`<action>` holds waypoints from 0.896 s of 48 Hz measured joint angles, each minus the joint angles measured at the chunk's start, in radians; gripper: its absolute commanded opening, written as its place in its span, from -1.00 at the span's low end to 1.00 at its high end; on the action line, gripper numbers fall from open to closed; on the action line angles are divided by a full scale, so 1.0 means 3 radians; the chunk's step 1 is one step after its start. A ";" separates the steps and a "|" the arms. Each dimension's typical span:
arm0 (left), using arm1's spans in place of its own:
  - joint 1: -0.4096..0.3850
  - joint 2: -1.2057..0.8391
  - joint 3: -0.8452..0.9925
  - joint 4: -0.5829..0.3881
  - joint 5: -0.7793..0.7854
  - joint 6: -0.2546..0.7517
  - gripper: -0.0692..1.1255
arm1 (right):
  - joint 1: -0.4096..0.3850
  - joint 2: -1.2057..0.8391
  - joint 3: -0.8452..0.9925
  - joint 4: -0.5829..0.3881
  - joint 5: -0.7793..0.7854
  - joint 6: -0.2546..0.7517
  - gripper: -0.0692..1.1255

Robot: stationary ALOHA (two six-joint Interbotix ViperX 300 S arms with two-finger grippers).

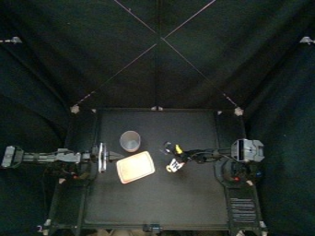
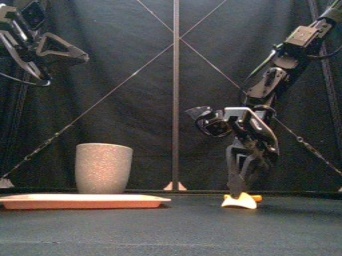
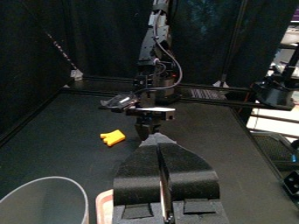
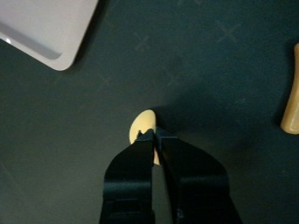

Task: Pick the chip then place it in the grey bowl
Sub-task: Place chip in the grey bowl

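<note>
The pink tray [image 2: 83,201] lies flat at the near left of the bench [image 2: 160,230] in the front view, its left end cut off. Behind it stands the grey bowl [image 2: 103,167], upright, and what is inside cannot be seen from this height. To the right the chip [image 2: 241,202], pale yellow, rests on the bench well apart from the bowl. The right end effector [image 2: 241,188] comes down onto it from above and hides its top edge.

From the top view, the bowl stands just beyond the tray's far left corner. The chip is all but hidden under the right end effector, just right of the tray. A yellow toy [image 1: 172,147] lies a little farther back. The left end effector [image 1: 103,159] hangs at the tray's left edge.

In the left wrist view, its jaws are pressed together with nothing between them. Only part of the bowl's rim shows, and the chip is hidden behind the left jaws.

In the right wrist view, the jaws are closed to a thin slit, their tips pinching the chip's edge. Only the tray's corner shows. The yellow toy shows only as a tan strip.
</note>
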 measured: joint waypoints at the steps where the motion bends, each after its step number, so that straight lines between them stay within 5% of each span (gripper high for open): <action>1: 0.0005 0.0000 0.0000 0.0000 0.0000 0.0000 -0.84 | 0.0005 0.0000 -0.0010 0.0000 0.0005 0.0000 -0.36; 20: 0.0066 0.0000 0.0020 -0.0041 0.0005 0.0000 -0.84 | 0.0066 -0.0046 -0.0470 -0.0153 -0.0102 -0.0010 -0.38; 32: 0.0066 0.0000 0.0020 -0.0041 0.0000 0.0000 -0.84 | -0.0010 0.0112 -0.1191 -0.0721 -0.0915 -0.0010 -0.38; 43: 0.0066 0.0000 0.0041 -0.0051 -0.0005 0.0000 -0.84 | -0.0373 0.0726 -0.1790 -0.0920 -0.1636 0.0026 -0.38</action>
